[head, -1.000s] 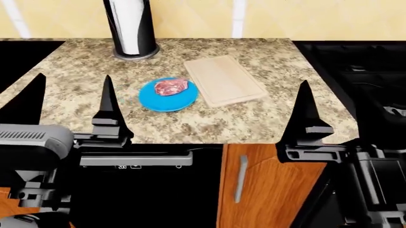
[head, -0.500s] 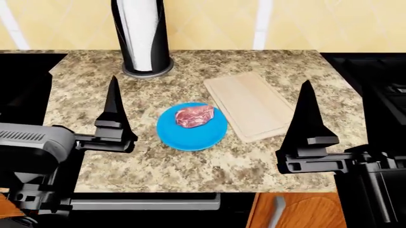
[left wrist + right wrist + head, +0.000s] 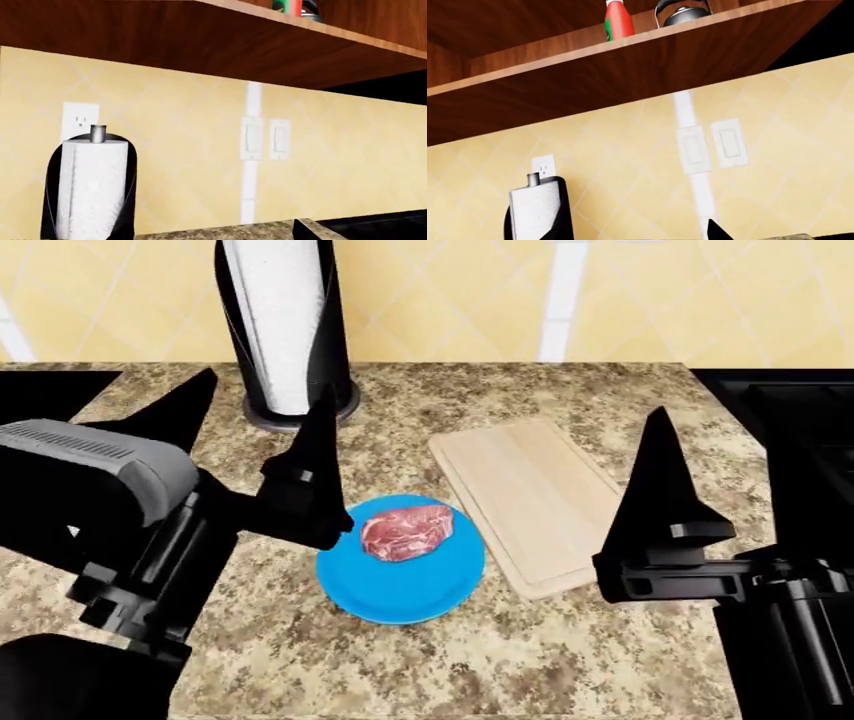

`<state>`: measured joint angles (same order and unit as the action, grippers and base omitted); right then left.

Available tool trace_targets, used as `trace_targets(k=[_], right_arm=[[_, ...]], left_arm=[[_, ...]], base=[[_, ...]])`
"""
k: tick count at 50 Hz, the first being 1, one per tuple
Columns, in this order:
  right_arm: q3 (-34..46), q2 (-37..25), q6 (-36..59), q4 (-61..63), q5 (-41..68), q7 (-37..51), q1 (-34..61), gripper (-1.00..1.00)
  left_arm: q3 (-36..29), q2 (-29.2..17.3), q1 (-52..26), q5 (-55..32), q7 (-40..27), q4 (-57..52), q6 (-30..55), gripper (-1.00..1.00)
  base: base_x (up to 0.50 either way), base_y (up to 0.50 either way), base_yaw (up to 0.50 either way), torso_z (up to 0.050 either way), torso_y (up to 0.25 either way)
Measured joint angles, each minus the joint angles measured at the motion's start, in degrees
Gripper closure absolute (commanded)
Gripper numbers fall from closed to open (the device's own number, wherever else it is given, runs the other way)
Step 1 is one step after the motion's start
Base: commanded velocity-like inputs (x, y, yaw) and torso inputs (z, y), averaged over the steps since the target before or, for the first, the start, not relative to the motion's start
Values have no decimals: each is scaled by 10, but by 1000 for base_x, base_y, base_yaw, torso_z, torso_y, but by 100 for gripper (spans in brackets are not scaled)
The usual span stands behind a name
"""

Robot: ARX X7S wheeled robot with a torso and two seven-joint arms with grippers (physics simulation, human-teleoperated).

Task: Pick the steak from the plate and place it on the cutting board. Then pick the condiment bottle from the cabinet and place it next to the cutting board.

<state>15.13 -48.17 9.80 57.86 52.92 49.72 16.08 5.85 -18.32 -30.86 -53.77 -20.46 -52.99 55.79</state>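
The steak [image 3: 407, 532], pinkish-red with white marbling, lies on the blue plate [image 3: 400, 590] at mid-counter. The pale cutting board [image 3: 534, 502] lies just right of the plate, with nothing on it. My left gripper [image 3: 267, 385] hangs open over the counter left of the plate, its nearer finger [image 3: 320, 470] reaching the plate's left rim in the picture. My right gripper [image 3: 721, 425] is open to the right of the board; both fingers show. The red condiment bottle [image 3: 618, 20] stands on the cabinet shelf, and a sliver of this bottle [image 3: 287, 5] shows in the left wrist view.
A tall black paper-towel holder [image 3: 284, 330] stands at the back of the granite counter [image 3: 441, 670], behind the plate. A kettle [image 3: 684, 12] sits beside the bottle on the shelf. A black stove [image 3: 801, 410] borders the counter on the right. Outlets and switches [image 3: 707, 147] are on the yellow wall.
The head view has moved in and down over the counter. My left arm has risen and swung right, from the counter's left part to beside the plate. The steak still lies on the plate.
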Motion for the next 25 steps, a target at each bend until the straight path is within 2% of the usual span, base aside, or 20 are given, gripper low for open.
trace_targets(k=[5,11,25], right_arm=[[-6,-6,-13,-5,9,0,-6,-100],[-11,-9,-26,-11,17,-1,-12,-100],[-10,-8,-40,-22,28,-6,-15,-100]], left_arm=[[-29,-2,-68,-59,-3,49,55,-100],[-77,-21,-126,-87,16,106,107,-100],[-164,-84,-187,-122,89,183,189,-100]], base=[[0,0,0,0,0],[0,0,0,0,0],[0,0,0,0,0]])
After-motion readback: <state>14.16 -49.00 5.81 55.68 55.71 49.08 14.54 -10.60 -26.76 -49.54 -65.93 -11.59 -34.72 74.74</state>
